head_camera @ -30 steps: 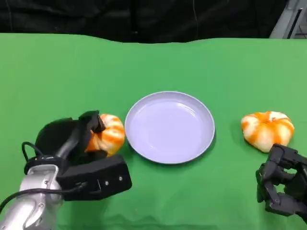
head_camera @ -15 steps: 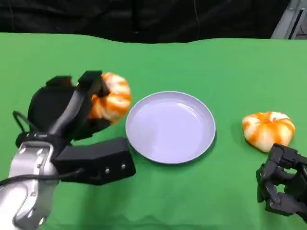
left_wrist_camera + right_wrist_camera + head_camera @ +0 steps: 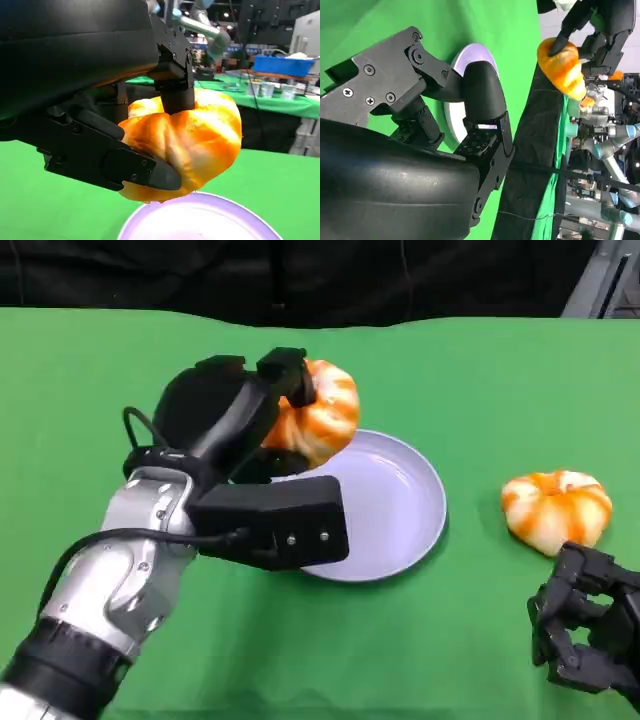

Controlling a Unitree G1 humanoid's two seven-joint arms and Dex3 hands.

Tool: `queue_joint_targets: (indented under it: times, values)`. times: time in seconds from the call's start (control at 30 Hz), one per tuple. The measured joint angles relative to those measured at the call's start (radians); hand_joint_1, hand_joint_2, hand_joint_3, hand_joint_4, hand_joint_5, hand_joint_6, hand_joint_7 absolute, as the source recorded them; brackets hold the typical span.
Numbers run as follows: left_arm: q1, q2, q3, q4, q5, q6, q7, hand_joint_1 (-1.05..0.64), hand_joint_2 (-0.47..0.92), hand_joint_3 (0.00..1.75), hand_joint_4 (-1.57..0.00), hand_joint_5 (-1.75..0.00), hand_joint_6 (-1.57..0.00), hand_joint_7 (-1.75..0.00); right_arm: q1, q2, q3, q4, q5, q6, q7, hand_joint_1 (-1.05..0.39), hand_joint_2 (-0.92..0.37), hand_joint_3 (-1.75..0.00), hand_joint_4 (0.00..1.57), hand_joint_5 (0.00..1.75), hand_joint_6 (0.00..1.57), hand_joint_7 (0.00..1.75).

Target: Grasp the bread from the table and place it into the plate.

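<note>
Bread, two pieces. Nearest: right hand [image 3: 590, 625], idle at the table's [image 3: 460, 370] front edge, fingers curled in on nothing. Just beyond it, second bread [image 3: 556, 510] resting on the cloth. Farther: left hand [image 3: 235, 415] clamped on bread [image 3: 318, 412], aloft over the plate's [image 3: 400, 525] far-left rim. Step: carrying. Next: centre, lower, release.

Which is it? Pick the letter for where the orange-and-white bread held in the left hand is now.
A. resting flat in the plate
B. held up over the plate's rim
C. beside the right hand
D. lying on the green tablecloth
B: the left hand grips the orange-and-white bread in the air, above the far-left rim of the round lavender plate.
</note>
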Motion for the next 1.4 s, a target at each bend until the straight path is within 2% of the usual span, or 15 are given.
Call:
queue_joint_targets:
  times: [0.13, 0.37, 0.43, 0.5, 0.53, 0.57, 0.6, 0.63, 0.67, 0.77, 0.87, 0.97, 1.23, 1.33, 1.4]
  values:
    - [-0.066, -0.043, -0.023, 0.155, -0.023, -0.056, 0.003, -0.13, 0.92, 0.21, -0.57, -1.75, -0.54, -1.57, 0.006, 0.001, 0.006, -0.023, -0.003, -0.004, -0.007, -0.21, -0.55, -1.17, 0.89, 1.75, 0.80, 1.64]
    - [-0.128, -0.105, -0.053, 0.362, -0.043, -0.173, 0.050, -0.12, 0.92, 0.29, -0.51, -1.66, -0.54, -1.48, 0.033, 0.007, 0.012, -0.061, -0.007, -0.007, -0.025, -0.20, -0.55, -1.15, 0.89, 1.75, 0.79, 1.64]
    - [-0.131, -0.116, -0.057, 0.409, -0.054, -0.203, 0.068, -0.13, 0.92, 0.30, -0.43, -1.68, -0.50, -1.47, 0.038, 0.007, 0.016, -0.070, -0.015, 0.003, -0.033, -0.19, -0.56, -1.15, 0.89, 1.75, 0.79, 1.63]
    - [-0.132, -0.125, -0.059, 0.446, -0.061, -0.226, 0.082, -0.15, 0.92, 0.34, -0.38, -1.62, -0.53, -1.28, 0.041, 0.007, 0.019, -0.074, -0.019, 0.006, -0.035, -0.18, -0.56, -1.15, 0.89, 1.75, 0.79, 1.64]
    - [-0.132, -0.129, -0.058, 0.460, -0.070, -0.238, 0.082, -0.21, 0.92, 0.39, -0.38, -1.34, -0.57, -0.95, 0.042, 0.008, 0.020, -0.076, -0.019, 0.007, -0.035, -0.17, -0.56, -1.14, 0.88, 1.75, 0.79, 1.64]
    - [-0.132, -0.132, -0.056, 0.469, -0.087, -0.245, 0.077, -0.42, 0.92, 0.46, -0.38, -0.80, -0.62, -0.47, 0.042, 0.008, 0.022, -0.079, -0.019, 0.008, -0.036, -0.17, -0.56, -1.14, 0.89, 1.75, 0.79, 1.64]
    - [-0.132, -0.132, -0.056, 0.471, -0.097, -0.245, 0.061, -0.61, 0.92, 0.53, -0.38, -0.47, -0.62, -0.25, 0.042, 0.009, 0.025, -0.083, -0.019, 0.009, -0.037, -0.16, -0.56, -1.15, 0.89, 1.75, 0.78, 1.64]
    - [-0.133, -0.129, -0.059, 0.469, -0.099, -0.240, 0.031, -0.76, 0.92, 0.58, -0.37, -0.24, -0.60, -0.10, 0.042, 0.010, 0.028, -0.086, -0.019, 0.010, -0.037, -0.16, -0.56, -1.15, 0.89, 1.75, 0.78, 1.64]
    - [-0.135, -0.123, -0.067, 0.464, -0.098, -0.229, -0.008, -0.85, 0.92, 0.61, -0.32, -0.14, -0.56, -0.05, 0.042, 0.010, 0.031, -0.090, -0.019, 0.011, -0.037, -0.16, -0.56, -1.15, 0.88, 1.75, 0.78, 1.64]
    - [-0.136, -0.103, -0.080, 0.442, -0.097, -0.214, -0.085, -1.03, 0.92, 0.73, -0.05, -0.01, -0.32, -0.01, 0.042, 0.010, 0.033, -0.091, -0.019, 0.014, -0.037, -0.16, -0.55, -1.15, 0.88, 1.75, 0.78, 1.64]
    - [-0.138, -0.082, -0.090, 0.422, -0.096, -0.197, -0.154, -1.05, 0.92, 0.82, 0.00, 0.00, -0.15, 0.00, 0.042, 0.010, 0.032, -0.091, -0.020, 0.014, -0.039, -0.16, -0.55, -1.16, 0.88, 1.75, 0.78, 1.64]
    - [-0.139, -0.068, -0.106, 0.405, -0.090, -0.174, -0.207, -1.05, 0.92, 0.86, 0.00, 0.00, -0.07, 0.00, 0.042, 0.010, 0.032, -0.091, -0.020, 0.014, -0.039, -0.15, -0.55, -1.15, 0.87, 1.75, 0.78, 1.64]
    - [-0.136, -0.042, -0.090, 0.336, -0.101, -0.195, -0.181, -1.05, 0.92, 0.91, 0.00, 0.00, -0.07, -0.01, 0.045, 0.009, 0.032, -0.097, -0.017, 0.018, -0.037, -0.13, -0.57, -1.13, 0.87, 1.75, 0.76, 1.65]
    - [-0.111, -0.037, -0.034, 0.286, -0.169, -0.211, -0.178, -1.03, 0.92, 0.76, 0.00, 0.00, -0.12, -0.02, 0.045, 0.009, 0.030, -0.097, -0.018, 0.018, -0.040, -0.12, -0.58, -1.12, 0.87, 1.75, 0.76, 1.65]
    - [-0.078, -0.039, 0.027, 0.239, -0.277, -0.221, -0.216, -0.77, 0.92, 0.48, -0.12, -0.04, -0.26, -0.04, 0.045, 0.009, 0.029, -0.097, -0.017, 0.018, -0.039, -0.11, -0.59, -1.12, 0.87, 1.75, 0.76, 1.65]
